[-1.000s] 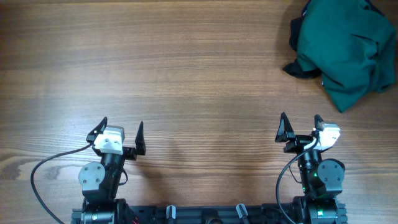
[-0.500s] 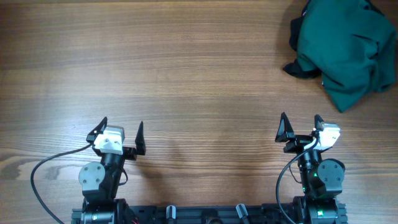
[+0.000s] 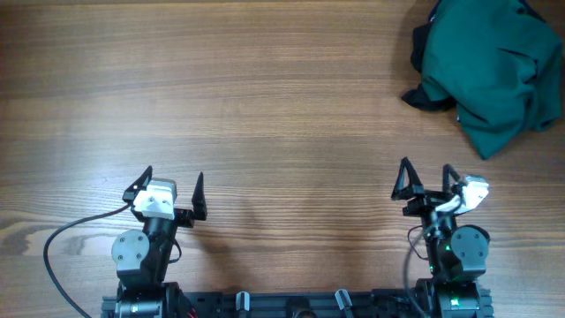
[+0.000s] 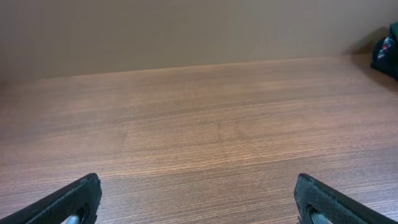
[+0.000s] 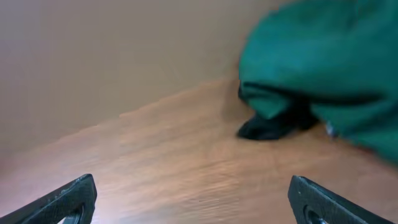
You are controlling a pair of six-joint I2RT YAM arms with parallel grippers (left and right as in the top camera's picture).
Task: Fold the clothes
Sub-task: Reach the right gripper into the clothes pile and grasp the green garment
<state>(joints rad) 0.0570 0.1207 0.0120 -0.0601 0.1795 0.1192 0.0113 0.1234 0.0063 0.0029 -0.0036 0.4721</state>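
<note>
The left arm (image 3: 134, 251) and right arm (image 3: 463, 249) each have a dark grey round joint housing and a white wrist block. The left gripper (image 3: 173, 177) and right gripper (image 3: 425, 168) have black pointed fingers. A black cable (image 3: 55, 237) loops out at nine o'clock of the left arm. A green light (image 3: 446, 251) glows on the right.

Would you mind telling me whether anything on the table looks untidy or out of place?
The dark green garment lies crumpled in a heap at the far right corner of the table, with black fabric poking out under its left side. The left gripper and right gripper are open and empty.
</note>
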